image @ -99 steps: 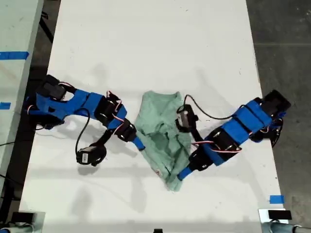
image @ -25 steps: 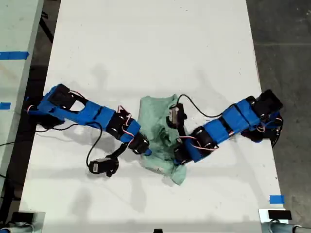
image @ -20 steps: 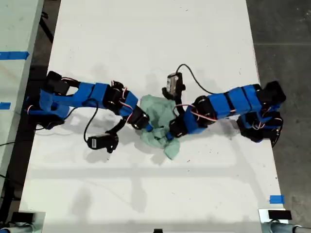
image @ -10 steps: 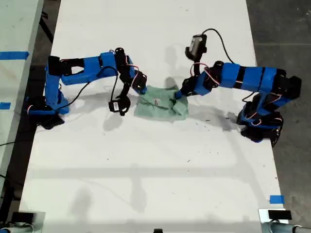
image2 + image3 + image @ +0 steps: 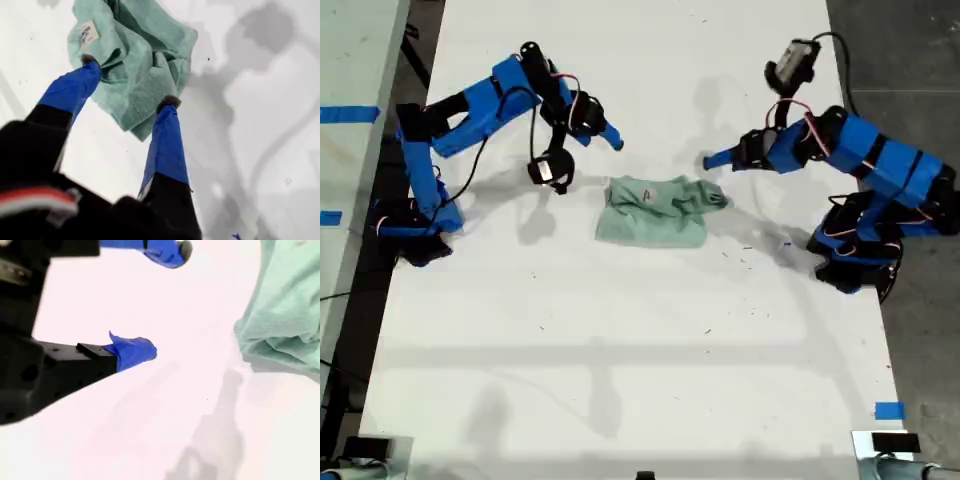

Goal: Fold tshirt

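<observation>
The pale mint-green tshirt (image 5: 655,215) lies bunched into a small wide bundle near the middle of the white table (image 5: 620,360). In the first wrist view the tshirt (image 5: 145,45) sits just beyond the fingertips, its white tag (image 5: 89,34) facing up. My first gripper (image 5: 130,80) is open and holds nothing; it hovers off the bundle's far corner on the exterior view's right (image 5: 712,160). My second gripper (image 5: 167,300) is open too, with the tshirt (image 5: 285,315) off to one side; it hangs above the bundle's far corner on the exterior view's left (image 5: 610,138).
A strip of blue tape (image 5: 888,410) marks the table near the exterior view's lower right corner. A second table with blue tape (image 5: 350,113) stands at the exterior view's left, and dark floor (image 5: 900,60) lies past the right edge.
Both arms dragged the tshirt's near part up over itself toward the far side, making a shorter bundle. Both grippers have since let go and pulled up and apart.
</observation>
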`<state>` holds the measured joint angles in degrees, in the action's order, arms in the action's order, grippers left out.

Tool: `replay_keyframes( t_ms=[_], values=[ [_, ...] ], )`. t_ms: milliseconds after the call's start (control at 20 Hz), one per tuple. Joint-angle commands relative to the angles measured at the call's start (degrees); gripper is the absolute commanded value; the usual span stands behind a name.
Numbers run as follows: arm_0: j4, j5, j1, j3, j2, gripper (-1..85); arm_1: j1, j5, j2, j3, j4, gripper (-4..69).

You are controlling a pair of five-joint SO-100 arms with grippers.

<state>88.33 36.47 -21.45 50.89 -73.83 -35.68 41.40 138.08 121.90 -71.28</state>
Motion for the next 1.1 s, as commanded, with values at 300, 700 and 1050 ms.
replay_keyframes(
  t_ms=[300, 700, 1050],
  values=[
    [-8.9, -13.0, 7.6, 61.6, -64.2, 7.8, 10.5, -20.9, 27.6, 6.5, -11.4, 14.6],
    [-7.3, -28.1, 10.6, 109.0, -113.9, 5.0, 23.1, -39.2, 53.2, 37.4, -6.7, 10.2],
    [-8.3, -32.6, 10.8, 121.9, -117.1, 16.4, 28.7, -47.5, 54.4, 49.8, -0.3, 11.2]
  ],
)
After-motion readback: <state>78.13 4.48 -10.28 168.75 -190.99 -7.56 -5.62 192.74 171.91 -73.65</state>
